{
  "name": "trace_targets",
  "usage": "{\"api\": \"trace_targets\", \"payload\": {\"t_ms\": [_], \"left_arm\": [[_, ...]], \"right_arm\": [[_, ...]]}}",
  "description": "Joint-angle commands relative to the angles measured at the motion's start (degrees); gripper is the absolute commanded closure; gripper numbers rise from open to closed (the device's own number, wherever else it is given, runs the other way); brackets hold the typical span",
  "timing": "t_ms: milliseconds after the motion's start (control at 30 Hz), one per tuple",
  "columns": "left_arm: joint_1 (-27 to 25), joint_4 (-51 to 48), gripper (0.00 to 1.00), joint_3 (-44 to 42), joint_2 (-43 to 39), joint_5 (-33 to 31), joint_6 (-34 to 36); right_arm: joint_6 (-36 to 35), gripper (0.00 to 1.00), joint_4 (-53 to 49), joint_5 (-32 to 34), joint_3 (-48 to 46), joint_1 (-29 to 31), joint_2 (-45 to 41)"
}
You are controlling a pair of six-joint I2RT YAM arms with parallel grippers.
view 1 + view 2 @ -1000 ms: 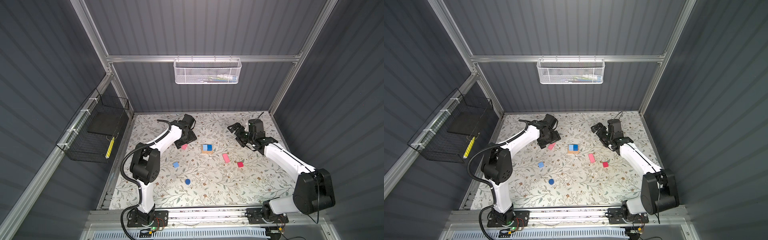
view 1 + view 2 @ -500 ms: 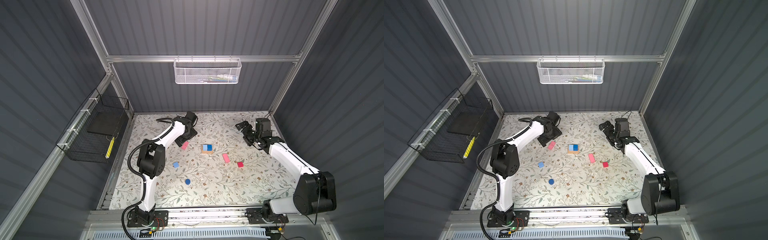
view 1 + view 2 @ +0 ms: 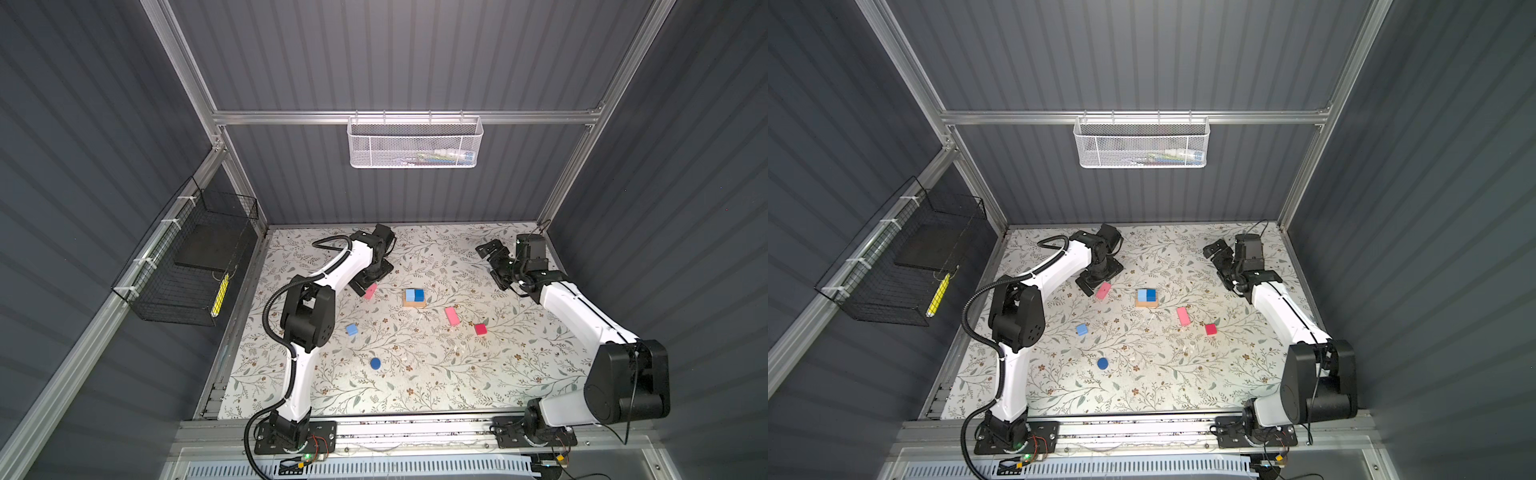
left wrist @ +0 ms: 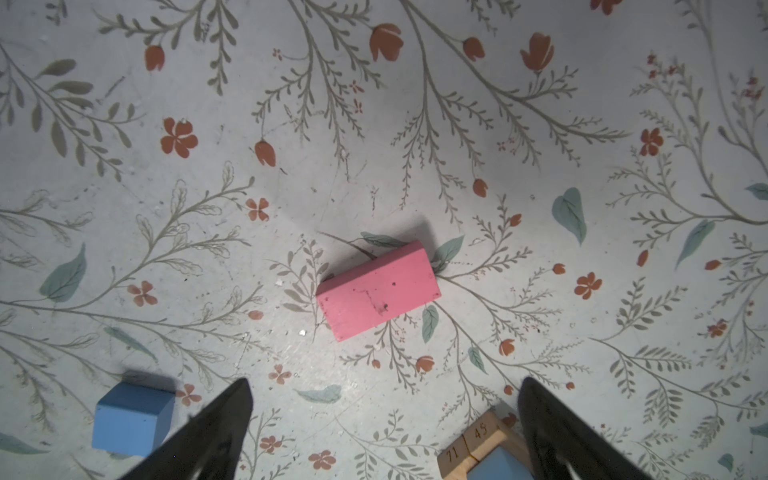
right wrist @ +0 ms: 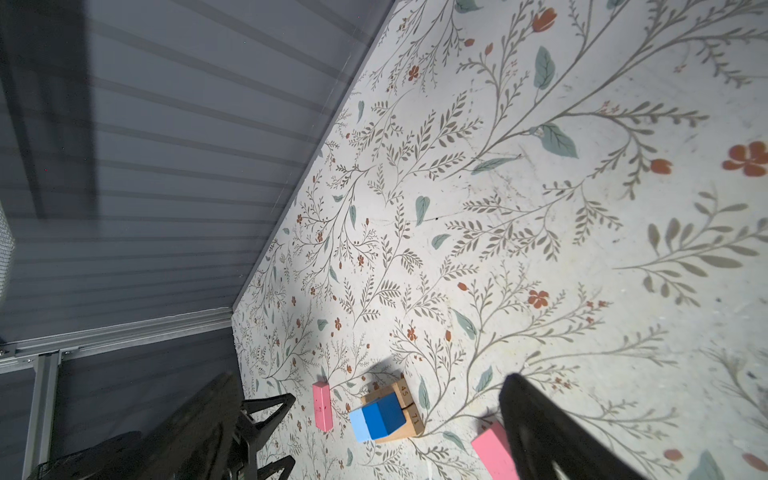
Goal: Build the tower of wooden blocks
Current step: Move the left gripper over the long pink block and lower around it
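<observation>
The tower (image 3: 414, 298) (image 3: 1147, 298) is a tan base carrying a light blue and a dark blue cube side by side (image 5: 378, 415); its tan corner (image 4: 473, 449) shows in the left wrist view. One pink oblong (image 3: 370, 291) (image 4: 378, 291) lies flat just ahead of my left gripper (image 3: 371, 277) (image 4: 385, 384), which is open and empty above the mat. A second pink oblong (image 3: 452, 316), a red cube (image 3: 480, 329), a loose blue cube (image 3: 352, 329) (image 4: 131, 419) and a dark blue disc (image 3: 375, 363) lie scattered. My right gripper (image 3: 490, 264) (image 5: 369, 377) hangs open and empty at the back right.
The floral mat (image 3: 415, 395) is bounded by grey ribbed walls. A white mesh basket (image 3: 414, 143) hangs on the back wall and a black wire basket (image 3: 187, 266) on the left wall. A metal rail (image 3: 395, 428) runs along the front.
My left gripper has opened fully and pulled back a little from the pink oblong, which stays on the mat. My right gripper has moved away from the tower toward the back right.
</observation>
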Motion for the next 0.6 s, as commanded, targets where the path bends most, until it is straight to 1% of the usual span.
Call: {"api": "trace_targets", "payload": {"t_ms": [0,133,433,567], "left_arm": [[0.78,-3.60,0.00,1.70,2.98,1.51,-2.31],[1.00,-3.41,0.00,1.90,4.75,2.36,-4.35],[1.16,0.51,0.01,-0.14,4.75,2.15,-8.52],[1.50,0.71,0.04,-0.22,5.20,2.49,-10.19]], "right_arm": [[0.58,0.01,-0.61,-0.64,1.47,-0.68,0.86],[0.58,0.01,-0.61,-1.17,1.30,-1.31,1.13],[0.70,0.01,-0.34,-1.61,0.67,-2.60,1.30],[0.77,0.01,-0.26,-2.04,0.68,-2.88,1.58]]}}
